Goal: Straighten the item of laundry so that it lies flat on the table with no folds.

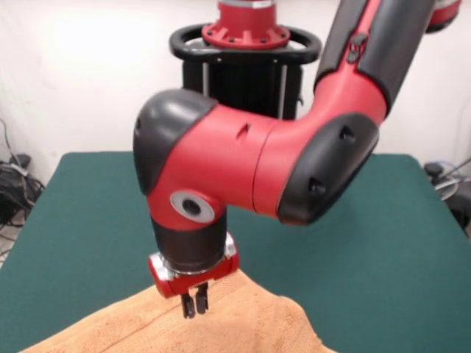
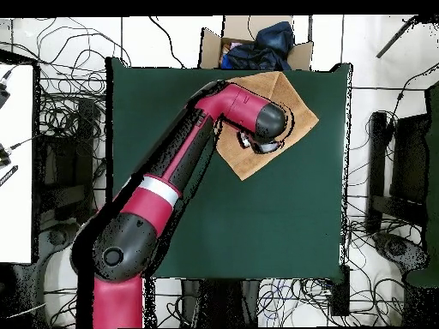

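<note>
A: Where is the towel (image 1: pixel 235 323)?

B: It is on the green table (image 1: pixel 383 243). From above, the towel (image 2: pixel 279 128) sits at one long edge of the table (image 2: pixel 257 223), the edge away from the robot's base, and nearer one corner. It looks turned, like a diamond. One tip goes up to that edge.

A: Is it flat?

B: I cannot say for sure. From the front it rises in a soft bump under the arm. The arm hides part of it from above.

A: What is the claw (image 1: pixel 195 303) doing?

B: It points straight down over the towel. Its two little black fingers (image 1: pixel 188 305) are very close together, with their tips at the cloth. I cannot tell if they pinch any cloth.

A: What else is there?

B: A cardboard box (image 2: pixel 257 43) with dark blue stuff in it sits past the table edge by the towel. Lots of wires (image 2: pixel 60 128) lie on the floor around the table.
</note>
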Controlling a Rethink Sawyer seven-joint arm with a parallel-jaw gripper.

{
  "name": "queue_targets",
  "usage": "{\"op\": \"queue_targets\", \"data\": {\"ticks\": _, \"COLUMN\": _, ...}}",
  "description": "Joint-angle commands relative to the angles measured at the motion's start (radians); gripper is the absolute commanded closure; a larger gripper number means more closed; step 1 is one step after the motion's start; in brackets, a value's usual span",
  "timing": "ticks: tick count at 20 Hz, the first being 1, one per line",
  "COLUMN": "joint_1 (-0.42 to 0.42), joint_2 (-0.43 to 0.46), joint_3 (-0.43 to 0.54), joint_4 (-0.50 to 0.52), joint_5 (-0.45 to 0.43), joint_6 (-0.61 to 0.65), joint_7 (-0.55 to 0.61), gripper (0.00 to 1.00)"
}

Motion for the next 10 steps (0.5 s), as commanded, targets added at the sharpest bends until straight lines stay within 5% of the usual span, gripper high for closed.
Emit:
{"op": "queue_targets", "data": {"ticks": 1, "joint_1": -0.01, "joint_2": 0.111, "joint_3": 0.078, "joint_4": -0.12, "joint_5": -0.01, "joint_6": -0.08, "joint_7": -0.026, "gripper": 1.0}}
{"op": "queue_targets", "data": {"ticks": 10, "joint_1": 0.018, "joint_2": 0.159, "joint_3": 0.067, "joint_4": -0.129, "joint_5": -0.03, "joint_6": -0.111, "joint_7": 0.058, "gripper": 1.0}}
